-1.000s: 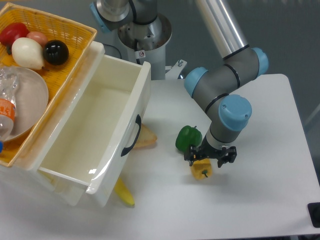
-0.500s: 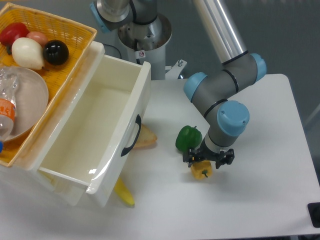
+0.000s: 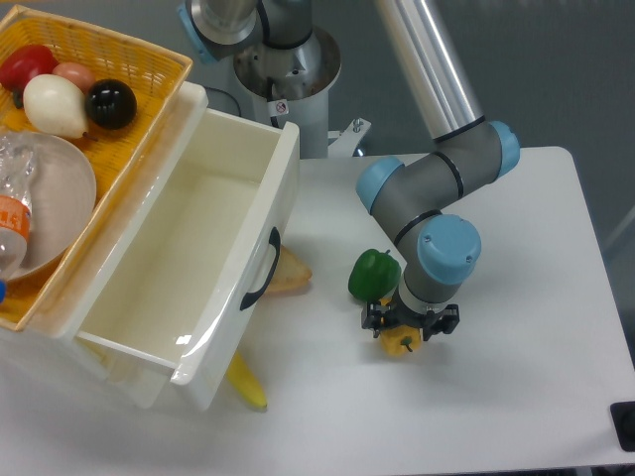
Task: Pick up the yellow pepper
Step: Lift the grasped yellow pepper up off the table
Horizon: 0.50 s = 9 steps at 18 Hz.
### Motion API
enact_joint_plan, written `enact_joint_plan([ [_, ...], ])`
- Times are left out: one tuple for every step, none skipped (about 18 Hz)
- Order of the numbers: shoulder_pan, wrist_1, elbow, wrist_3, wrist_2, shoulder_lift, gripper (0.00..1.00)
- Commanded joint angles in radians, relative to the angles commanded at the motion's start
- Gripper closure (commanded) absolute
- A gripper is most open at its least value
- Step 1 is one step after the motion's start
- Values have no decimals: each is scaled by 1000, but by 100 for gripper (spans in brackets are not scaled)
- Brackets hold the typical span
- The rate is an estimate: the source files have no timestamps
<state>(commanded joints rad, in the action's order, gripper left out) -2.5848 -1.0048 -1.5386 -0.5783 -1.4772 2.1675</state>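
The yellow pepper point(image 3: 401, 343) lies on the white table point(image 3: 516, 297), just in front of the green pepper point(image 3: 374, 274). It is small, glossy and yellow-orange, with its dark stem facing the camera. My gripper point(image 3: 408, 330) points straight down over it. The black fingers point(image 3: 373, 317) stand to either side of the pepper's top, still spread wider than the pepper, so the gripper is open. The wrist hides the pepper's upper part.
A white drawer point(image 3: 198, 258) stands pulled open at the left, with a yellow basket point(image 3: 149, 59) of produce behind it. A bread slice point(image 3: 288, 273) and a long slim yellow item point(image 3: 246, 382) lie by the drawer front. The robot base point(image 3: 288, 74) stands at the back.
The arm has swung slightly left and come down, so the gripper now sits lower around the yellow pepper. The pepper has not moved.
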Motion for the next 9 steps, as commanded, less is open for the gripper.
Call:
enact_joint_plan([
  [0, 0, 6, 0, 0, -3, 63],
  [0, -2, 14, 0, 0, -5, 66],
  [2, -2, 20, 3, 0, -5, 72],
  [2, -2, 25, 3, -2, -6, 74],
  [3, -2, 28, 9, -2, -6, 76],
  [3, -2, 34, 18, -2, -12, 78],
  [8, -2, 46, 24, 0, -15, 78],
  [9, -2, 61, 28, 2, -18, 78],
  [11, -3, 78, 29, 3, -20, 78],
])
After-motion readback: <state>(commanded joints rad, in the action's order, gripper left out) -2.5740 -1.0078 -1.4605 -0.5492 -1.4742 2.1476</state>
